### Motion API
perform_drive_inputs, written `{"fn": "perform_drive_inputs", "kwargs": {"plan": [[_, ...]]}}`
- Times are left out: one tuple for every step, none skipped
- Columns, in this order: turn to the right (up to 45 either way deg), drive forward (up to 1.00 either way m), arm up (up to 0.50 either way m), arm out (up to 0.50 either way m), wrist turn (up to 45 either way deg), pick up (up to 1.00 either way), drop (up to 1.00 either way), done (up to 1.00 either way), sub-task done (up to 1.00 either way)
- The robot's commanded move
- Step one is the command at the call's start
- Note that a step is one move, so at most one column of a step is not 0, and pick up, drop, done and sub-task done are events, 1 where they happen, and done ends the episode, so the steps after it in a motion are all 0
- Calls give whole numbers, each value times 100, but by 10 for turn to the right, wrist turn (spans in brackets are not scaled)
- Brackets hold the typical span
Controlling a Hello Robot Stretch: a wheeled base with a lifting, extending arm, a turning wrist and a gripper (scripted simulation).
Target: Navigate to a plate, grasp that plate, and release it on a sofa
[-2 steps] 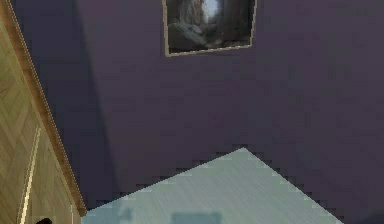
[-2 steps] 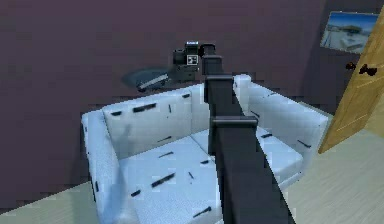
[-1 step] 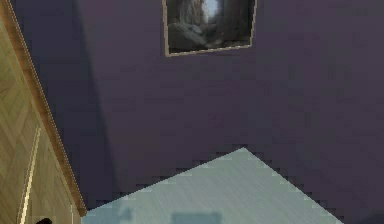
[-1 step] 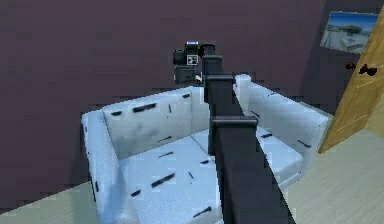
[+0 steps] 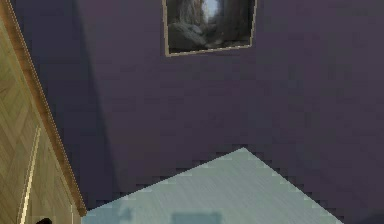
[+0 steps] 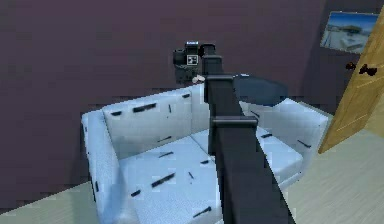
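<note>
Arm point(image 6: 236, 140) hides pt of plate point(image 6: 265, 90); tool point(image 6: 187, 52) tip unclear.

Dim overall, light soft and even. Arm side view: sofa point(image 6: 150, 150) is the brightest thing, faint shading inside its arms. Back wall point(image 6: 80, 50) behind the sofa very dark. Door point(image 6: 362, 95) right of the sofa moderately lit. Forward view: purple wall point(image 5: 250, 110) dim, darker shadow band along its left; floor point(image 5: 225, 195) paler.

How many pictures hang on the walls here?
2. One dark framed picture hangs at the forward view's top; a bluish picture hangs at the arm side view's upper right, beside a wooden door. More could hang out of sight.
</note>
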Motion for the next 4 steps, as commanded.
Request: {"fn": "perform_drive_inputs", "kwargs": {"plan": [[0, 0, -36, 0, 0, 0, 0, 0, 0], [0, 0, -32, 0, 0, 0, 0, 0, 0], [0, 0, 0, 0, 0, 0, 100, 0, 0], [0, 0, 10, 0, 0, 0, 0, 0, 0]]}}
